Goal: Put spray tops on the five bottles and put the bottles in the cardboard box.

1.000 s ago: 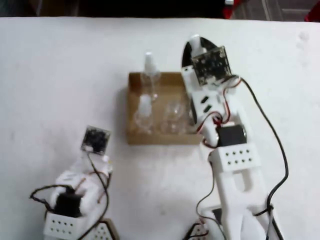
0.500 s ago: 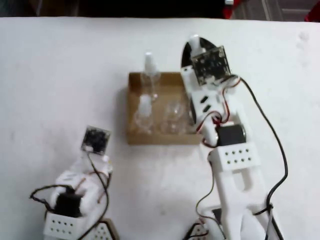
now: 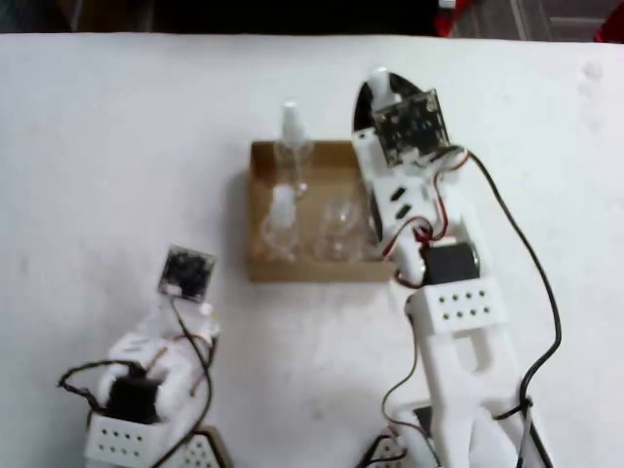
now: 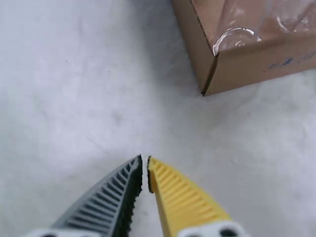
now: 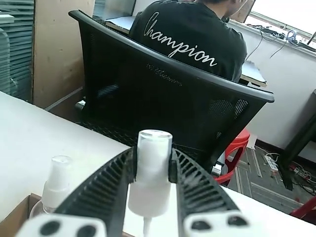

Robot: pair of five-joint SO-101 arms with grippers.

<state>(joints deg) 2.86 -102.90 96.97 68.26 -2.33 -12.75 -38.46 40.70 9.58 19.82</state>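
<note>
Item 1. White tabletop (image 3: 117,146): carries all items; the brown cardboard box (image 3: 322,268) stands near its middle and serves as the reference for this report.

Item 2. Right white robot arm (image 3: 458,322): extends along the box's right side, with its wrist above that wall. The right gripper (image 5: 152,158) is past the box's far right corner. Its two black ribbed fingers (image 5: 106,182) are clamped on a white plastic spray top (image 5: 154,143), which stands upright between them. A thin tube hangs beneath the top.

Item 3. Left white robot arm (image 3: 146,380): folded back, well apart from the box, off its near left corner. The left gripper (image 4: 144,165), one finger grey and one yellow, hangs over bare tabletop. Its tips are drawn together to a hairline gap with nothing between them.

Item 4. Cardboard box: open on top, flat on the tabletop.

Item 5. Contents of the box:
- A clear plastic bottle with a white spray top (image 3: 292,146) stands upright in the far left corner.
- A second clear capped bottle (image 3: 280,219) stands upright against the near left wall.
- A clear uncapped bottle (image 3: 339,222) stands beside the second one, toward the box's middle.
- The right arm covers the right part of the box, so what lies there cannot be determined.
</note>
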